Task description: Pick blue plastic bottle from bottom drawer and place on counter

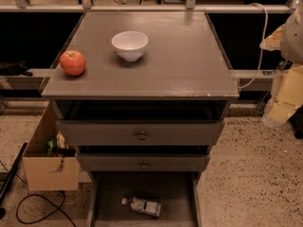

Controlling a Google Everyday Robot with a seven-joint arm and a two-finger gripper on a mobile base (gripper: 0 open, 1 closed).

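Observation:
The blue plastic bottle (143, 205) lies on its side on the dark floor of the open bottom drawer (176, 193), with its white cap pointing left. The counter (184, 60) is the grey top of the cabinet. My gripper (279, 105) hangs at the right edge of the view, beside the cabinet's right side and above counter height. It is far from the bottle, and nothing shows in it.
A white bowl (129, 45) and a red apple (72, 63) sit on the counter's left half. Two drawers with round knobs (141, 135) are slightly open above the bottom drawer. A cardboard box (47, 167) and cables (42, 207) are on the floor at the left.

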